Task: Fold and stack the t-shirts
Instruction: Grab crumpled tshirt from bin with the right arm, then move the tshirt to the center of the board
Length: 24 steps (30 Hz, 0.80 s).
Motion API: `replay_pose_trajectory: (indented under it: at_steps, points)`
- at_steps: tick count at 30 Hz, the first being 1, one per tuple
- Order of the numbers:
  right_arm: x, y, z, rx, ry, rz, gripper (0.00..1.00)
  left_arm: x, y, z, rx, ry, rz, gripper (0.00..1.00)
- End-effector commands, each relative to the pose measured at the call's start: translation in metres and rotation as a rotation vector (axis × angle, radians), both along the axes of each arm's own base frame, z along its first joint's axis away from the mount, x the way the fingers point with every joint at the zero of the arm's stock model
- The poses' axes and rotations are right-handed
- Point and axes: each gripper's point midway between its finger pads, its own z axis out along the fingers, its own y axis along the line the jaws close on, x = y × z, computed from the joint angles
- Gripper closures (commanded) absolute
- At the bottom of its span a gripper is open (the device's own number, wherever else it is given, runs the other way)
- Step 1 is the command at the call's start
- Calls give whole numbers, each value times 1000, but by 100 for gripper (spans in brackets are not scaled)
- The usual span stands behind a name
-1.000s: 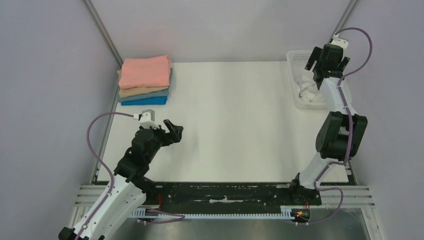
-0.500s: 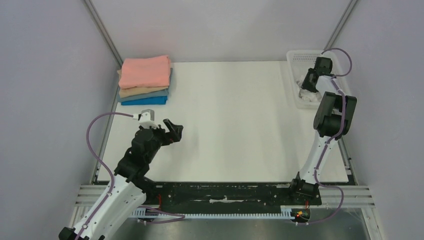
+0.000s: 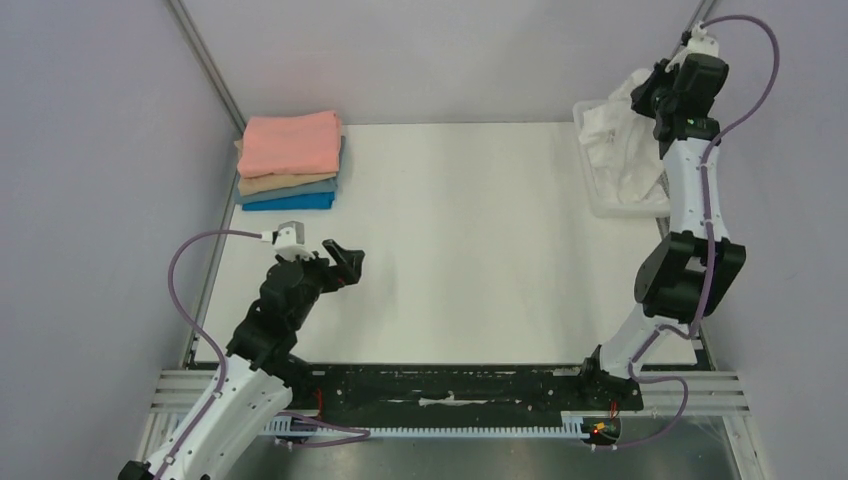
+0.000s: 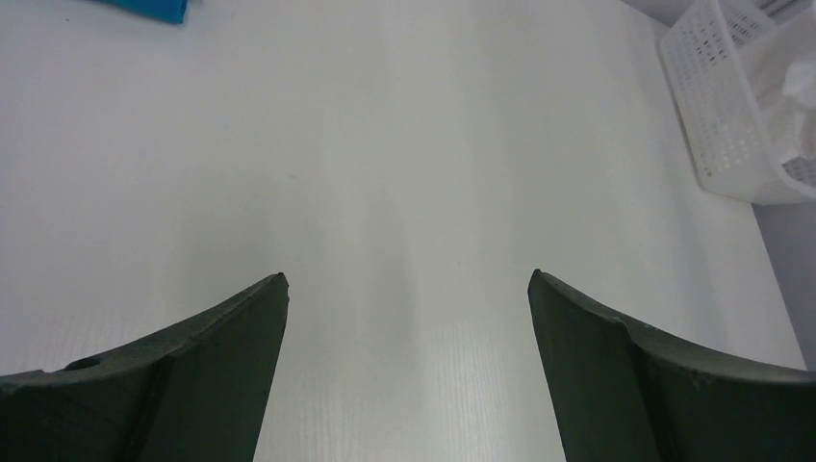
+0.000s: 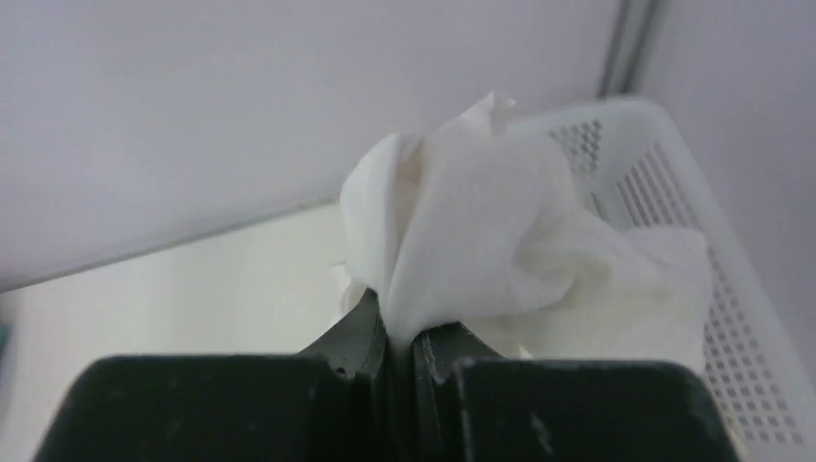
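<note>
A crumpled white t-shirt (image 3: 618, 140) hangs out of the white mesh basket (image 3: 630, 205) at the back right. My right gripper (image 3: 648, 95) is raised above the basket and shut on a pinch of that cloth; in the right wrist view the white t-shirt (image 5: 500, 241) bunches up just past the closed gripper (image 5: 399, 332). At the back left lies a stack of folded t-shirts (image 3: 290, 160), salmon pink on top, then tan, grey-blue and bright blue. My left gripper (image 3: 345, 262) hovers low over the table's near left, open and empty (image 4: 407, 281).
The white table (image 3: 460, 240) is bounded by grey walls on both sides and a metal rail at the near edge. The basket (image 4: 731, 106) shows at the upper right of the left wrist view, and a corner of the blue shirt (image 4: 144, 8) at its top left.
My right gripper dipped into the basket, closed on the white t-shirt and rose, pulling the cloth up out of the basket. The left arm barely moved.
</note>
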Motion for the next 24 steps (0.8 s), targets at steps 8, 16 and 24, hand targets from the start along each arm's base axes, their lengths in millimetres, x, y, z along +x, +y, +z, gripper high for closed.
replay_pose_trajectory:
  at_steps: [8, 16, 24]
  points:
    - [-121, 269, 216, -34, -530, 814, 100, -1, -1, 8, -132, -8, 51, 0]
    - [-187, 355, 198, 149, -524, 1211, 100, -7, 1, -9, -143, 61, 72, 0]
    - [-160, 311, 41, 72, -251, 895, 91, -13, 5, -32, -138, 141, 100, 0]
